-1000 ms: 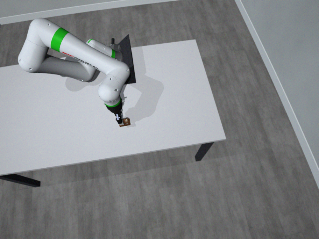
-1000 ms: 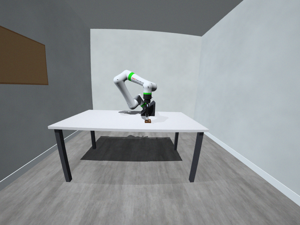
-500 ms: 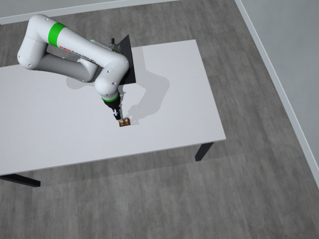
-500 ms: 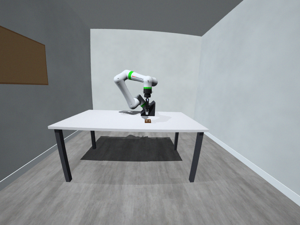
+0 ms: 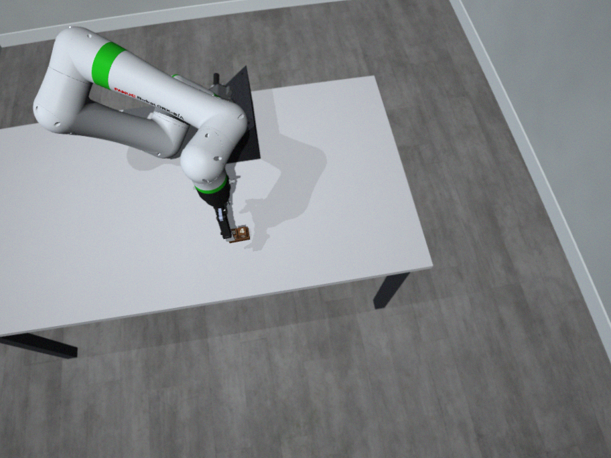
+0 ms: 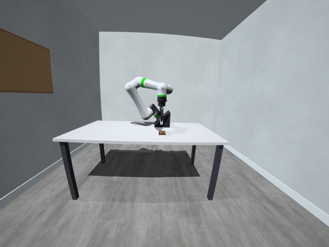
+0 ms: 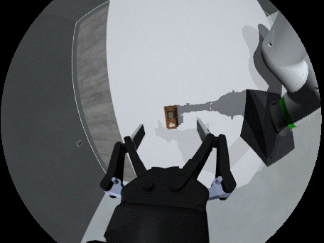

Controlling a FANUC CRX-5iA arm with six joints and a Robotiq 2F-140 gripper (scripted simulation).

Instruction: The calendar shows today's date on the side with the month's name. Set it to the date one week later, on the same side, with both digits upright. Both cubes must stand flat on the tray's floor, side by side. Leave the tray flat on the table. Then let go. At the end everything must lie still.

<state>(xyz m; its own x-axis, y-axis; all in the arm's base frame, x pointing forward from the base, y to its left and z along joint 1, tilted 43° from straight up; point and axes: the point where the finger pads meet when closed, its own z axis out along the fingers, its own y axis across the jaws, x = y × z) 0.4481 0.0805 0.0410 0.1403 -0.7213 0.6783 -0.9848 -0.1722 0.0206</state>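
The small brown calendar tray (image 5: 240, 234) with its number cubes sits on the white table. One cube shows a 4 on its top in the top view; the other cube is partly hidden behind the gripper there. The tray also shows in the exterior view (image 6: 162, 133) and, small, in the wrist view (image 7: 170, 117). My gripper (image 7: 170, 126) hangs well above the tray with its fingers spread wide and nothing between them. It shows in the top view (image 5: 224, 227) and the exterior view (image 6: 161, 112). The digits on the month side are too small to read.
The arm's black wedge-shaped base mount (image 5: 245, 116) stands at the table's far side, also in the wrist view (image 7: 266, 130). The table's near edge (image 5: 212, 300) lies in front of the tray. A brown board (image 6: 23, 66) hangs on the left wall.
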